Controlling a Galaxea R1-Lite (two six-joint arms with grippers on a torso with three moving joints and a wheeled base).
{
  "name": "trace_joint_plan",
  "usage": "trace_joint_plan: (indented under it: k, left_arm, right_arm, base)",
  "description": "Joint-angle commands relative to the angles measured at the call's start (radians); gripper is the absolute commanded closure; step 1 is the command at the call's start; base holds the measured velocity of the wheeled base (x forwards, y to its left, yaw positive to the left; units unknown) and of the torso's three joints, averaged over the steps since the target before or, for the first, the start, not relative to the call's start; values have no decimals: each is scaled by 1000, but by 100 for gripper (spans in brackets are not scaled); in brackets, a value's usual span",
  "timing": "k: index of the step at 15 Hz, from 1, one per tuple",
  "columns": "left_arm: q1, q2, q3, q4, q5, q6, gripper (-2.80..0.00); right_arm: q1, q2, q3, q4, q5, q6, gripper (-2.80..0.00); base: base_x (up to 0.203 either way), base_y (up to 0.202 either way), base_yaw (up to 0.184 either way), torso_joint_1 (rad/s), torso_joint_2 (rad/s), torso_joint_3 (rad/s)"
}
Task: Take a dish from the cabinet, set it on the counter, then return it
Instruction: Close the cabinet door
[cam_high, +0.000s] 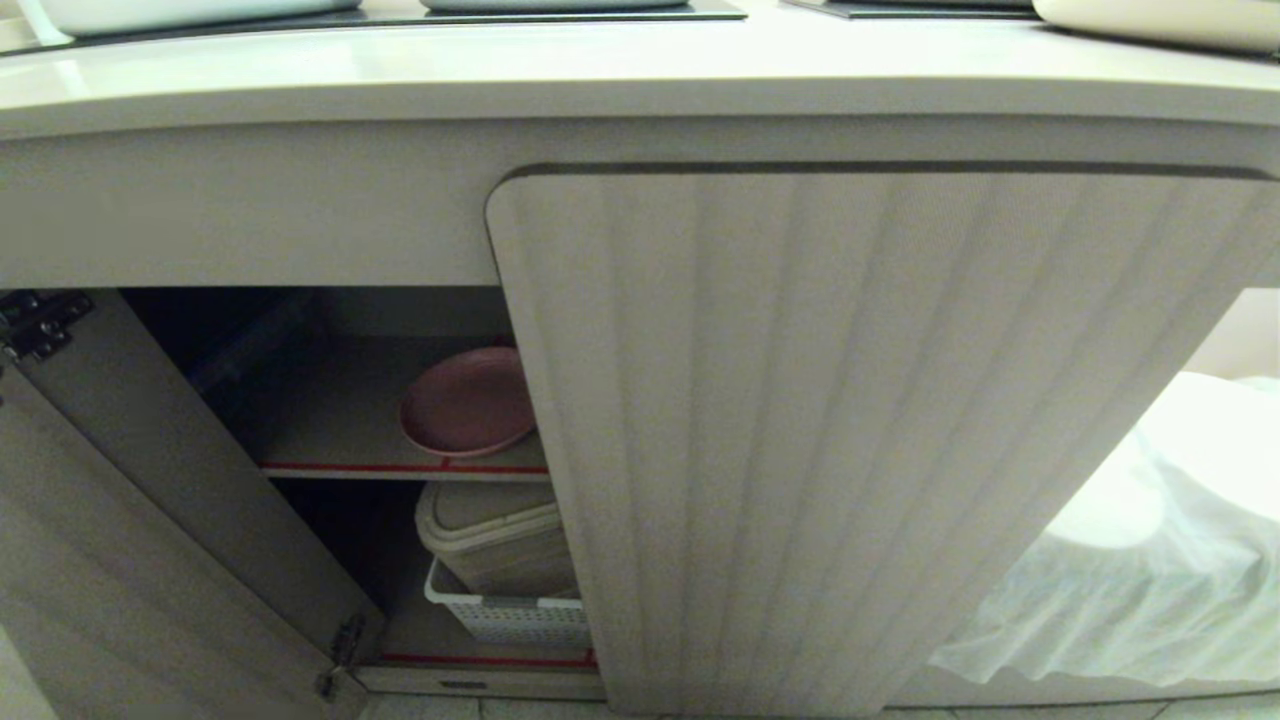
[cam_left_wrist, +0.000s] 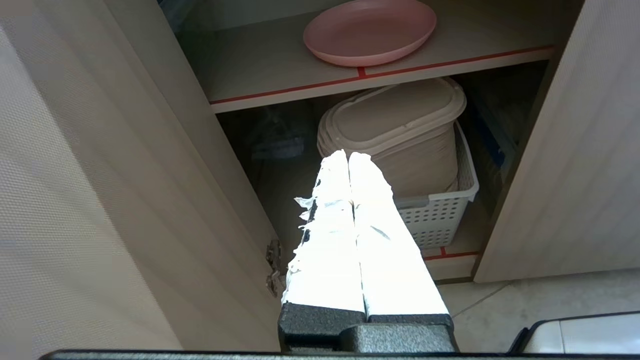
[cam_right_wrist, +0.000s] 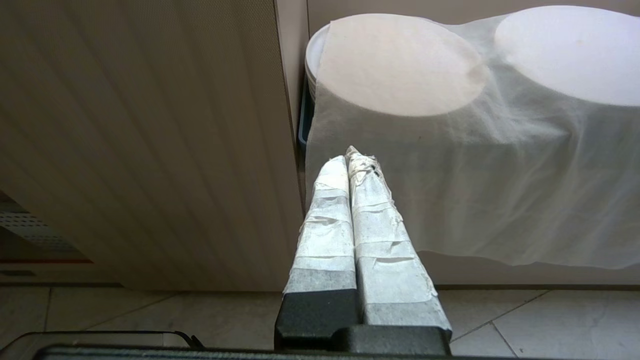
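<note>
The dish lies flat on the upper shelf of the cabinet, its rim just over the red front edge. The left gripper — fingers pressed together, empty — points into the opening between the open door and the fluted door. The right gripper, likewise closed and empty, hangs idle before a cloth-draped stack. Risk: closed jaws would push the dish deeper instead of gripping it — or knock the lidded bin below.

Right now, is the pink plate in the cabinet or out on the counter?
In the cabinet. The pink plate lies flat on the upper shelf, behind the open left door, near the shelf's red front edge.
</note>
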Motion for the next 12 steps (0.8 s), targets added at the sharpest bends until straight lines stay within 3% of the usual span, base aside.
trace_joint_plan:
  k: [1, 12]
  left_arm:
    - [0, -2, 0, -1, 0, 4, 0]
    - [0, -2, 0, 1, 1, -4, 0]
  right_arm:
    - [0, 0, 0, -1, 0, 0, 0]
    - [0, 0, 0, -1, 0, 0, 0]
  base:
    - [0, 0, 0, 0, 0, 0]
    - [0, 0, 0, 0, 0, 0]
